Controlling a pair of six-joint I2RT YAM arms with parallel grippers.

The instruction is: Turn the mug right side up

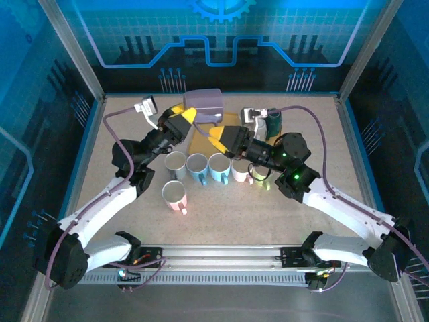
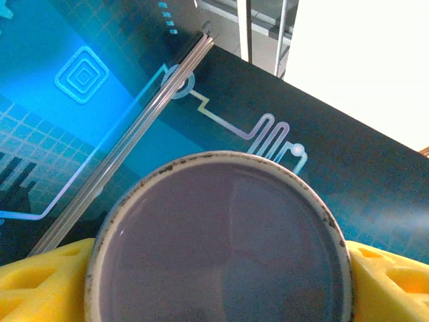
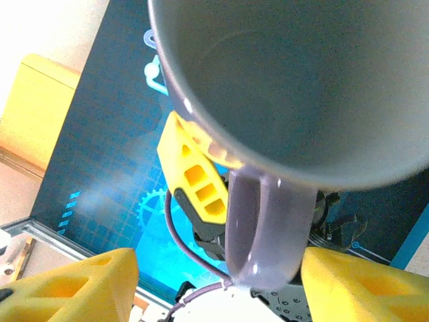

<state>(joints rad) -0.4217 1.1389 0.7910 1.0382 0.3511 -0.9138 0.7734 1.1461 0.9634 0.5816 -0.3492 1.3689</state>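
The purple mug (image 1: 204,102) hangs above the back of the table, lying roughly on its side. My left gripper (image 1: 184,115) is shut on its body. In the left wrist view the mug's flat base (image 2: 221,248) sits between the yellow fingers (image 2: 40,282), which touch it on both sides. My right gripper (image 1: 218,134) is just below and to the right of the mug. The right wrist view looks into the mug's open mouth (image 3: 301,80). There the handle (image 3: 268,228) hangs between the open right gripper (image 3: 218,282), with a wide gap on its left side.
Several upright mugs stand in a row mid-table, from a white one (image 1: 175,161) to a pale green one (image 1: 261,174). Another mug (image 1: 175,194) stands nearer the front. A dark teal mug (image 1: 273,121) is at the back right. A tan board (image 1: 200,142) lies under the grippers.
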